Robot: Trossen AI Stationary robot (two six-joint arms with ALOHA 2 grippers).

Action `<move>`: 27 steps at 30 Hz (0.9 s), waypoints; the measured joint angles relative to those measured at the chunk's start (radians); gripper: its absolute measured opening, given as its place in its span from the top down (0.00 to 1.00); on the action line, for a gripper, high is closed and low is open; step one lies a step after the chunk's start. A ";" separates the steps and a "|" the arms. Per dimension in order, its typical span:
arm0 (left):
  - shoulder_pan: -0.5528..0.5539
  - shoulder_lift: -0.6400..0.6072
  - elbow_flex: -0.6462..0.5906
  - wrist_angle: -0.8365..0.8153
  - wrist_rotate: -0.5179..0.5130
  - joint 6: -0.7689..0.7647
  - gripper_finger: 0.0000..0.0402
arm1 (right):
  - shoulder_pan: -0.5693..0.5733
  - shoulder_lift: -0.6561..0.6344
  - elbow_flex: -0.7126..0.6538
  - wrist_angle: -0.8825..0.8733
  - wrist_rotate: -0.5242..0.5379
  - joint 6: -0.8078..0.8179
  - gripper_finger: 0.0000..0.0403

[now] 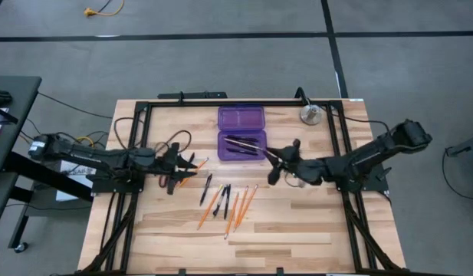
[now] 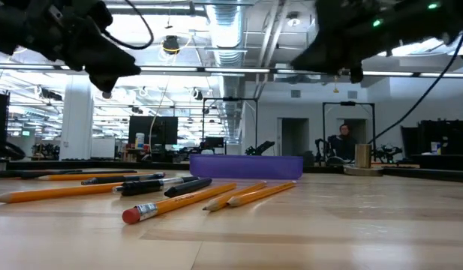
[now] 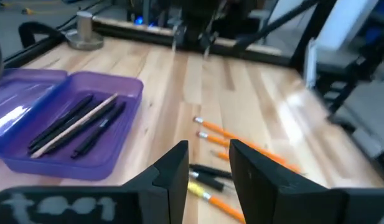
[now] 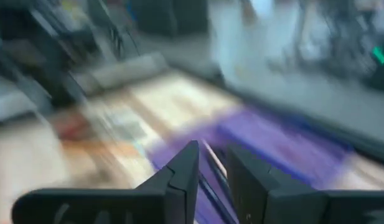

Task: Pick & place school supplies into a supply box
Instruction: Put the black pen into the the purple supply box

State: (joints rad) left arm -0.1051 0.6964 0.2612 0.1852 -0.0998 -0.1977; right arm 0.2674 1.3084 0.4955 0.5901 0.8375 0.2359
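Orange pencils (image 1: 234,208) and black pens (image 1: 221,201) lie loose on the counter (image 1: 297,230) near the translucent purple box (image 1: 241,144), where the right hand (image 1: 271,156), slightly open, seems to carry something thin that could miss the rim.

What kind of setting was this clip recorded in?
Most likely a robotics lab or open workshop floor. The low view shows exposed ceiling ducts with strip lighting, further workstations with monitors, and a person seated in the background. The wooden table sits in a black metal frame on a grey floor.
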 joint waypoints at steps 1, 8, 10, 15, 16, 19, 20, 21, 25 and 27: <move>-0.016 0.034 0.021 -0.016 -0.032 0.007 0.74 | 0.012 0.011 -0.038 0.161 -0.002 -0.069 0.82; -0.051 0.264 0.248 -0.375 -0.229 -0.026 0.74 | 0.026 0.185 -0.127 0.755 -0.116 -0.311 0.82; -0.050 0.320 0.307 -0.470 -0.238 -0.047 0.74 | 0.017 0.251 -0.120 0.845 -0.163 -0.337 0.82; -0.045 0.448 0.438 -0.637 -0.192 -0.091 0.74 | 0.025 0.390 -0.104 0.941 -0.286 -0.335 0.82; -0.040 0.472 0.461 -0.666 -0.171 -0.099 0.74 | 0.034 0.418 -0.101 0.945 -0.298 -0.320 0.82; -0.026 0.533 0.516 -0.722 -0.141 -0.117 0.74 | 0.063 0.492 -0.097 0.956 -0.309 -0.293 0.82; -0.021 0.551 0.527 -0.737 -0.141 -0.123 0.74 | 0.071 0.513 -0.097 0.972 -0.308 -0.296 0.82; -0.016 0.566 0.536 -0.757 -0.143 -0.131 0.74 | 0.073 0.530 -0.096 0.980 -0.308 -0.295 0.82; 0.028 0.627 0.545 -0.806 -0.148 -0.193 0.74 | 0.071 0.544 -0.094 0.986 -0.284 -0.261 0.82; 0.058 0.655 0.545 -0.832 -0.152 -0.235 0.74 | 0.073 0.550 -0.099 0.976 -0.283 -0.252 0.82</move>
State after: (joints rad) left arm -0.0468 1.3510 0.8066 -0.6466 -0.2516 -0.4330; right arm 0.3403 1.8584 0.3969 1.5663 0.5549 -0.0164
